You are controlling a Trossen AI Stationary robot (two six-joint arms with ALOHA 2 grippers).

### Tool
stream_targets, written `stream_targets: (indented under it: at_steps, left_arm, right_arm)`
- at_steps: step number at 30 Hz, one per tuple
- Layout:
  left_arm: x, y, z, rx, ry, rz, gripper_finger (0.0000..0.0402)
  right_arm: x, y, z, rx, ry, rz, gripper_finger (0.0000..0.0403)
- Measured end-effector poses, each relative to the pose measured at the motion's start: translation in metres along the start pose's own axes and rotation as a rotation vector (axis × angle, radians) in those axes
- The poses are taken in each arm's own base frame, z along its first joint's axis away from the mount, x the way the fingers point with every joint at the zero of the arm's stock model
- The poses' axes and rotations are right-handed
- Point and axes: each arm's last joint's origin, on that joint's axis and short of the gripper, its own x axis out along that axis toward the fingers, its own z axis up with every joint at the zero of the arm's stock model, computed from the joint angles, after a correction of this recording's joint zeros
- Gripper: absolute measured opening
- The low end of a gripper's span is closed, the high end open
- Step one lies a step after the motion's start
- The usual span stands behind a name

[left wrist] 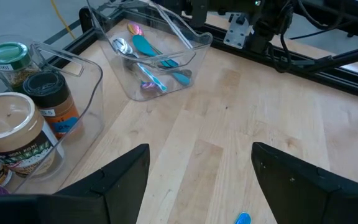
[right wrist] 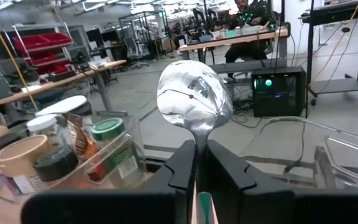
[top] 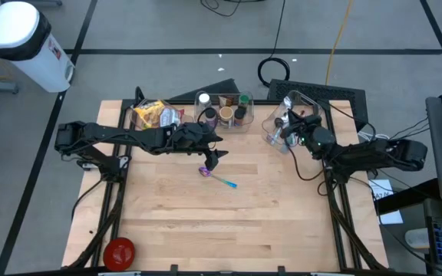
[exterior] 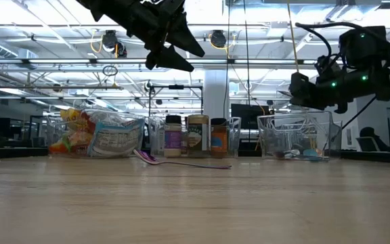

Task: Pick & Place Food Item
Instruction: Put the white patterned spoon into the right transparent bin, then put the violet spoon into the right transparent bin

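Right claw [right wrist: 196,163] is clamped on the neck of a metal spoon [right wrist: 194,102], bowl pointing forward past the fingertips; I read that as a carry grip. In the high view the right arm reaches in from the desk's right edge, claw raised over the clear utensil bin [top: 291,121] at the back right.

Left claw [left wrist: 201,171] has its fingers wide apart with nothing between them. That arm stretches from the left side toward mid-desk, wrist pitched down, claw hanging above the boards near the purple-and-blue spoon [top: 216,177] lying loose on the desk [top: 229,222].

Food stock sits along the back edge: snack bags [top: 153,115] at left, jars in the clear jar bin [top: 224,110] in the middle. Neither claw is on a food item; both are well apart from the bags.
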Motion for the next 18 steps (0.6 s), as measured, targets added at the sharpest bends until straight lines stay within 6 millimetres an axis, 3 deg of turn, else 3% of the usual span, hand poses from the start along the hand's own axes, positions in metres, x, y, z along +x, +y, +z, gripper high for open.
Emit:
stream_targets:
  at_steps: [18]
  left_arm:
    - [0.0, 0.0, -0.0001, 0.0, 0.0, 0.0, 0.0285]
  right_arm:
    - [-0.0001, 0.0002, -0.0006, -0.007, 0.006, 0.004, 0.0191]
